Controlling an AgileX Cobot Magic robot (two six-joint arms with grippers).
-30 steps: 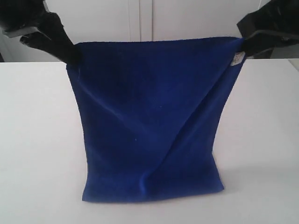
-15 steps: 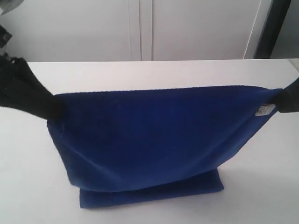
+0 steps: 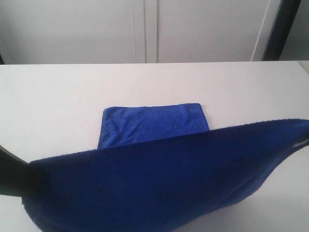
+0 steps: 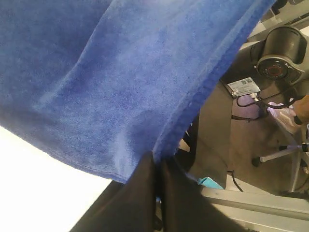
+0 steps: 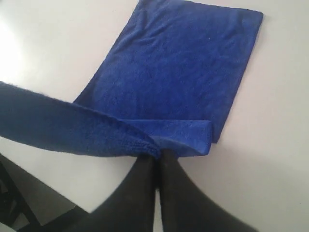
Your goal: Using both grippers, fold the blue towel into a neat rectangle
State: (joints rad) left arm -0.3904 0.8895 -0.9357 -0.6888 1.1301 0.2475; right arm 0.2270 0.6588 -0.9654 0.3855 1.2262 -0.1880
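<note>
**Tabletop (image 3: pixel 58 96) fold caught mid-swing**

Pale cabinet doors (image 3: pixel 145 29) back the exterior view, where the towel (image 3: pixel 154 193) hangs stretched between its two held corners. A second ago that held edge stood high. It has since moved forward, still held high, baring a flat panel that rests beyond it. In the left wrist view, the left gripper (image 4: pixel 158 162) is clenched on the hem, and cloth spreads away from its tips. In the right wrist view, the right gripper (image 5: pixel 158 155) pinches the opposite corner. The flat panel lies just past its tips, with a doubled bend close beside them. The fold looks roughly half done, and the held edge has yet to be laid squarely on the panel.
</note>
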